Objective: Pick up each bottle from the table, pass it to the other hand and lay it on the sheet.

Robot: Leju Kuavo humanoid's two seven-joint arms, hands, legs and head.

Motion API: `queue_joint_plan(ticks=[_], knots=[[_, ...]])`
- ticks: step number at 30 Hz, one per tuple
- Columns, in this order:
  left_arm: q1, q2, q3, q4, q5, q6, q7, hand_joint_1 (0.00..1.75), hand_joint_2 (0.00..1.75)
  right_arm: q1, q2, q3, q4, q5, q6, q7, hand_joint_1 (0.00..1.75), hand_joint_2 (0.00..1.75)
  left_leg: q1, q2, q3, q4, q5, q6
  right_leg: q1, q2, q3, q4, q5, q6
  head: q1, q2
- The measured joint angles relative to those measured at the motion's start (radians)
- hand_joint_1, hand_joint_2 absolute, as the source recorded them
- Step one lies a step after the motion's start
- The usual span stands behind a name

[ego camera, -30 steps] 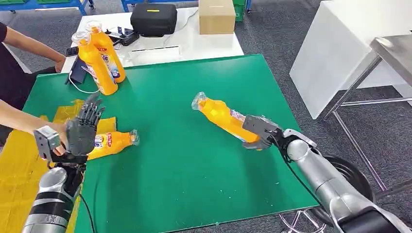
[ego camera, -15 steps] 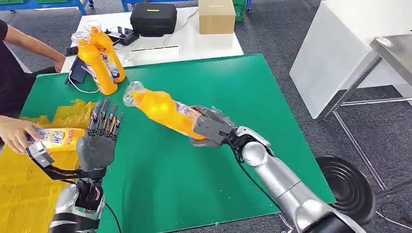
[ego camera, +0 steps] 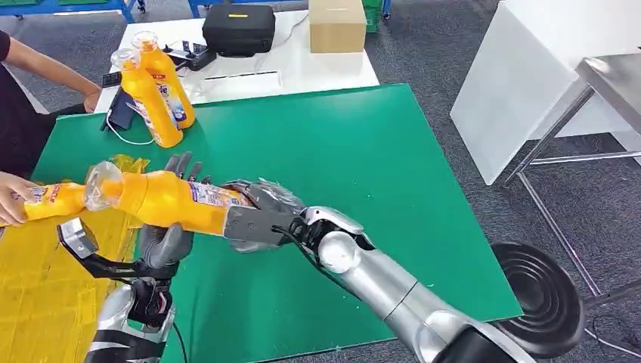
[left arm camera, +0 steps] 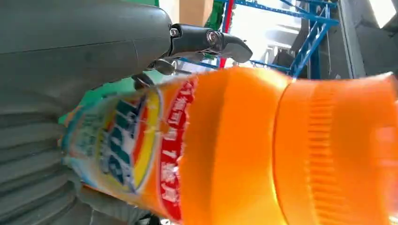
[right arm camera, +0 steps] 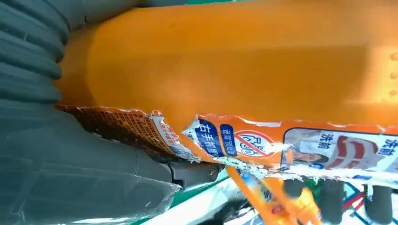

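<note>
An orange detergent bottle (ego camera: 181,203) with a torn, peeling label hangs in the air, lying almost level above the green worktop (ego camera: 363,151), its clear cap pointing towards the yellow sheet (ego camera: 38,280). The right robot hand (ego camera: 261,219) grips its base end, and the left robot hand (ego camera: 168,234) sits just under its middle, fingers up behind it. A second orange bottle (ego camera: 47,203) is held level over the sheet by a person's hand (ego camera: 13,197), its end just beside the first bottle's cap. Two more orange bottles (ego camera: 151,94) stand upright, side by side, at the worktop's far left corner. The crinkled sheet covers the worktop's near left part.
</note>
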Motion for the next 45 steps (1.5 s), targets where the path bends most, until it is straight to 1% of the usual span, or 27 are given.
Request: queue_joint_plan(ticks=[4,10,11,12,19,36,37,38,40,41,42,44,45], knots=[[-0.003,0.000,-0.014,0.001,-0.056,0.011,-0.031,0.00,1.75,-0.008,0.016,0.025,0.023,-0.015,0.000,0.000,1.75,1.75,0.000,0.000,0.000,0.000,0.000,0.000,0.000,0.000,0.000,0.000,0.000,0.000,0.000,0.000],[-0.007,0.000,-0.031,-0.015,-0.200,0.044,-0.110,0.00,1.75,-0.025,0.042,0.066,0.087,-0.028,0.003,-0.006,1.75,1.75,0.000,0.000,0.000,0.000,0.000,0.000,0.001,0.000,0.000,0.000,0.000,0.000,0.000,0.000],[-0.007,0.000,-0.033,-0.019,-0.222,0.048,-0.120,1.64,1.75,-0.026,0.045,0.071,0.098,-0.032,0.003,-0.011,1.75,1.75,0.000,0.000,0.000,0.000,0.000,0.000,0.001,0.000,0.000,0.000,0.000,0.000,0.000,0.000],[-0.007,0.000,-0.035,-0.021,-0.236,0.053,-0.126,1.75,1.75,-0.028,0.047,0.075,0.105,-0.034,0.001,-0.012,1.75,1.75,0.000,0.000,0.000,0.000,0.000,0.000,0.000,0.000,0.000,0.000,0.000,0.000,0.000,0.000],[-0.001,0.000,-0.037,-0.023,-0.255,0.054,-0.154,1.75,1.75,-0.044,0.055,0.091,0.143,-0.036,0.001,-0.028,1.75,1.75,0.000,0.000,0.000,0.000,0.000,0.000,0.000,0.000,0.000,0.000,0.000,0.000,0.000,0.000],[0.000,0.001,-0.029,-0.023,-0.255,0.051,-0.165,1.75,1.75,-0.054,0.069,0.103,0.172,-0.036,0.001,-0.032,1.75,1.75,0.000,0.000,0.000,0.000,0.000,0.000,0.000,0.000,0.000,0.000,0.000,0.000,0.000,0.000],[0.000,0.001,-0.029,-0.023,-0.260,0.052,-0.169,1.75,1.75,-0.054,0.069,0.103,0.173,-0.036,0.000,-0.032,0.42,1.75,0.000,0.000,0.000,0.000,0.000,0.000,0.000,0.000,0.000,0.000,0.000,0.000,0.000,0.000],[0.000,0.001,-0.028,-0.023,-0.269,0.055,-0.173,1.75,1.75,-0.054,0.069,0.103,0.174,-0.035,-0.003,-0.034,0.00,1.75,0.000,0.000,0.001,0.000,0.000,0.000,0.000,0.000,0.000,0.000,0.000,0.000,0.000,0.000],[0.000,0.001,-0.027,-0.024,-0.302,0.083,-0.186,1.75,1.75,-0.054,0.069,0.103,0.175,-0.032,-0.020,-0.034,0.00,1.75,0.000,0.000,0.001,0.000,0.000,0.000,0.000,0.000,0.000,0.000,0.000,0.000,0.000,0.000],[0.000,0.000,-0.027,-0.028,-0.349,0.121,-0.200,1.75,1.75,-0.054,0.068,0.103,0.176,-0.025,-0.033,-0.034,0.00,1.75,0.000,0.000,0.001,0.000,0.000,0.000,0.000,0.000,0.000,0.000,0.000,0.000,0.000,0.000],[-0.002,-0.001,-0.027,-0.034,-0.406,0.171,-0.211,1.75,1.75,-0.052,0.065,0.103,0.176,-0.018,-0.051,-0.031,0.00,0.00,0.000,0.000,0.001,0.000,0.000,0.000,0.000,0.000,0.000,0.000,0.000,0.000,0.000,0.000],[-0.004,-0.001,-0.025,-0.047,-0.577,0.324,-0.230,1.75,1.75,-0.036,0.048,0.090,0.160,-0.014,-0.090,-0.040,0.00,0.00,0.000,0.000,0.001,0.000,0.000,0.000,0.000,0.000,0.000,0.000,0.000,0.000,0.000,0.000],[-0.005,-0.001,-0.018,-0.058,-0.696,0.433,-0.233,1.75,1.75,-0.019,0.032,0.074,0.131,-0.011,-0.112,-0.049,0.00,0.00,0.000,0.000,0.001,0.000,0.000,0.000,0.000,0.000,0.000,0.000,0.000,0.000,0.000,0.000]])
